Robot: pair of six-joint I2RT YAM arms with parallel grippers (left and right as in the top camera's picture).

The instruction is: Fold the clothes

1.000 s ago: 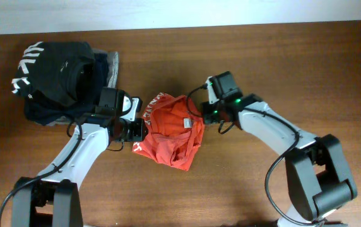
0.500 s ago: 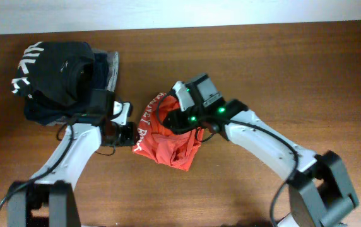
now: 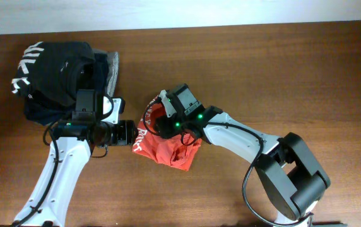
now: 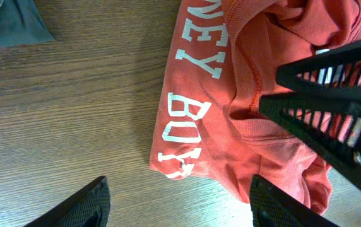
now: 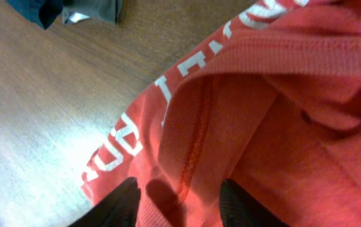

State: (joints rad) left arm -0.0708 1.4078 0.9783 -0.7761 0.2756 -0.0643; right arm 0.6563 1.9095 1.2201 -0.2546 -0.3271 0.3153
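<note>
Two grippers tend your T-shirt: right gripper hovers part open above it, empty; left gripper hangs wide, empty.

**Pile of dark garments at the table's ten o'clock**

A brown wooden table fills the overhead view, with a pale strip running along its twelve o'clock edge. Toward ten o'clock sits a heap of clothing. A black garment lies crumpled on top, its white letters at the heap's nine o'clock side. A grey garment shows from under it at three o'clock, and a navy garment at six o'clock. The left wrist view catches grey and navy cloth at its ten o'clock corner. The right wrist view shows them at eleven o'clock, with a small white tag on the grey.
</note>
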